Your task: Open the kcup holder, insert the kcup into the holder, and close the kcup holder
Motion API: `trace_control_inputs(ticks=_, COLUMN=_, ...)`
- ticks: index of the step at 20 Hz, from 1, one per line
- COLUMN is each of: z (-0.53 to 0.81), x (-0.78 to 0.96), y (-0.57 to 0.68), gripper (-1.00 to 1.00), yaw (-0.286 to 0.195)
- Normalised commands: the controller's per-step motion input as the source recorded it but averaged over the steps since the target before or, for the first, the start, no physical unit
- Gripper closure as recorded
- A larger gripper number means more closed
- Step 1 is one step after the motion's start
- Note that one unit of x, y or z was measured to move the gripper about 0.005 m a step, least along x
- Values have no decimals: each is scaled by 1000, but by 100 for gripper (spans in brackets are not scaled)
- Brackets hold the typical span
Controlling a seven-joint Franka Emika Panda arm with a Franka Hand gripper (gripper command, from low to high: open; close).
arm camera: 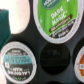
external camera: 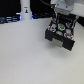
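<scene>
I see the gripper [external camera: 62, 15] over the kcup holder [external camera: 61, 31]; jaw state unclear. Green-topped kcup [arm camera: 55, 18] sits at 12 o'clock of an empty socket [arm camera: 56, 56].

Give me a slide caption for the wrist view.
Close-up over the kcup holder: a green-topped kcup seated beside an empty socket.

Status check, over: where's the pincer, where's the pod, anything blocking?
Pincer above open pod drawer, its state unclear. Green-topped pod seated in a socket. Empty socket beside it. No blockage visible.
</scene>
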Motion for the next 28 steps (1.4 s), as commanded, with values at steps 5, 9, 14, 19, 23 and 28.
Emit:
trace_control_inputs(ticks=5, z=426, x=466, y=-359, gripper=-100, yaw=78)
trace_control_inputs(ticks=9, z=261, x=625, y=-397, gripper=-100, yaw=30)
trace_control_inputs(ticks=14, z=203, x=691, y=-372, gripper=-100, yaw=15)
trace_control_inputs(ticks=19, z=145, x=672, y=-354, gripper=-100, yaw=17)
trace_control_inputs(ticks=23, z=-8, x=652, y=-310, gripper=-100, yaw=18)
trace_control_inputs(ticks=28, z=-224, x=551, y=-259, gripper=-100, yaw=10)
